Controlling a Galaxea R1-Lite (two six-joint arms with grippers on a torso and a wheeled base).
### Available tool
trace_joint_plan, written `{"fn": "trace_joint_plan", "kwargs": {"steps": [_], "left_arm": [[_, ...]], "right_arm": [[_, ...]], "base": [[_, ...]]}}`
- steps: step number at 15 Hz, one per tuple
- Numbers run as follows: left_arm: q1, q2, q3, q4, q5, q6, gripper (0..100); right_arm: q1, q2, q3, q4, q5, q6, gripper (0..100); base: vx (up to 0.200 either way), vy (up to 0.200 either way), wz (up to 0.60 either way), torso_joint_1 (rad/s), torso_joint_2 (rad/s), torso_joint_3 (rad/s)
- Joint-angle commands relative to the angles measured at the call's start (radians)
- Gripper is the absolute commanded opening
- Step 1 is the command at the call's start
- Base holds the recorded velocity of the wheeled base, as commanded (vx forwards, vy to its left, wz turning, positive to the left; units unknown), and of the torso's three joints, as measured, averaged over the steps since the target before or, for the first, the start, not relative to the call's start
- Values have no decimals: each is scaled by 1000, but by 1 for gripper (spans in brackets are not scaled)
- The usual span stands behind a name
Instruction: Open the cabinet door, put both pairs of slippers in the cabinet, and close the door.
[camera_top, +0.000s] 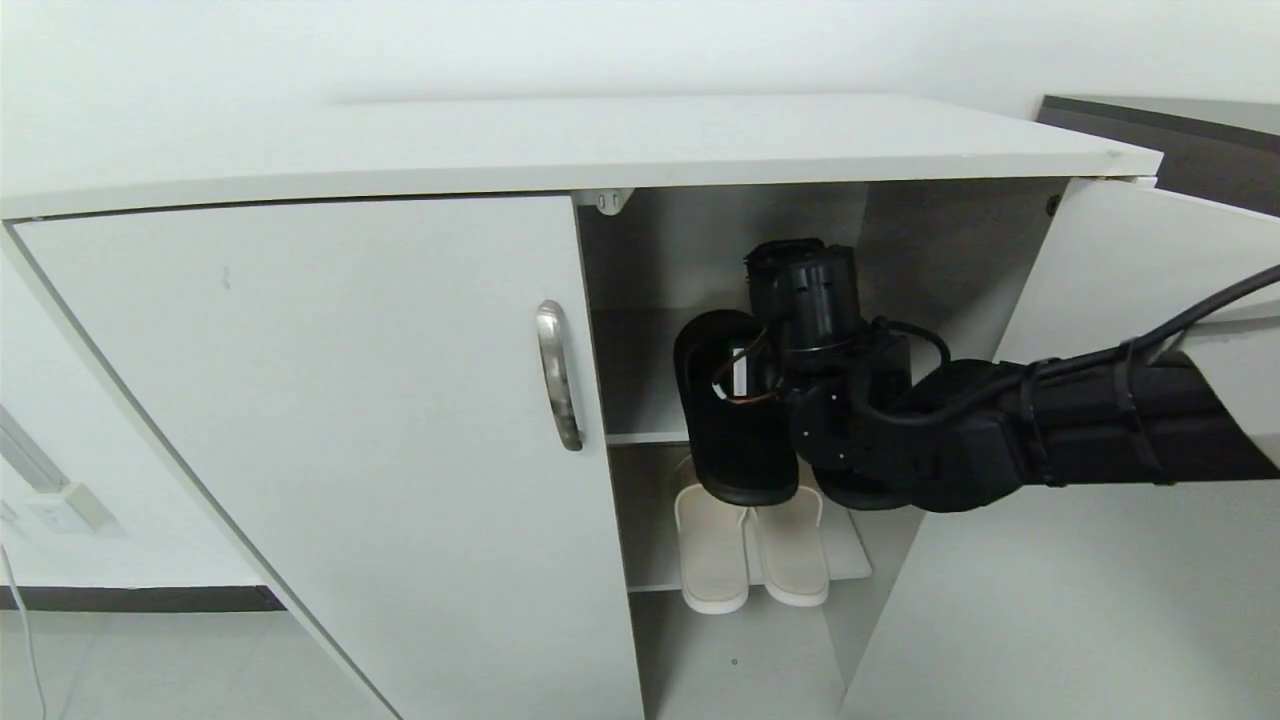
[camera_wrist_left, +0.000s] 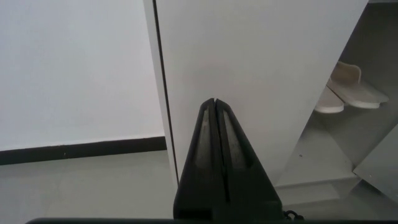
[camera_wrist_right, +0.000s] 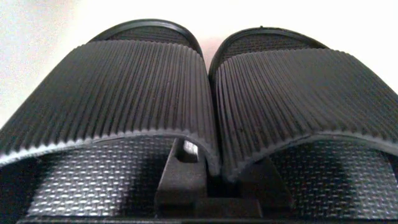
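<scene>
Now, inside the open white wooden cabinet (camera_top: 600, 140), the right gripper (camera_wrist_right: 217, 174) clamps the black ribbed rubber slippers (camera_top: 735, 450) by their adjoining straps, likely to shelve both together above the cream slippers (camera_top: 750, 555) on its lower shelf. The left gripper (camera_wrist_left: 214, 124), pinched shut and empty, hangs outside its closed door.

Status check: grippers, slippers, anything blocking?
Right gripper shut on black slippers, held at cabinet opening. Left gripper shut, empty. White slippers on lower shelf. Right door open, nothing blocking.

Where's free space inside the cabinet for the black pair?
Upper shelf is bare where visible; the black slippers in the right gripper hang at its front edge. Cabinet floor is bare too. Lower shelf is crowded: white slippers leave only strips at either side.
</scene>
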Motion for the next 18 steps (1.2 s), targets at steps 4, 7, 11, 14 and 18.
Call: {"fn": "trace_joint_plan", "kwargs": {"steps": [4, 7, 11, 14, 18], "left_arm": [[0, 0, 0, 0, 0, 0, 0], [0, 0, 0, 0, -2, 1, 0], [0, 0, 0, 0, -2, 3, 0], [0, 0, 0, 0, -2, 3, 0], [0, 0, 0, 0, -2, 4, 0]], "right_arm": [[-34, 121, -235, 110, 14, -16, 0], [-38, 147, -317, 168, 16, -16, 0], [-44, 172, -356, 186, 16, -19, 0], [-44, 172, -357, 186, 16, -19, 100], [-43, 161, -347, 188, 9, -18, 100]], "base": [[0, 0, 0, 0, 0, 0], [0, 0, 0, 0, 0, 0], [0, 0, 0, 0, 0, 0], [0, 0, 0, 0, 0, 0], [0, 0, 0, 0, 0, 0]]}}
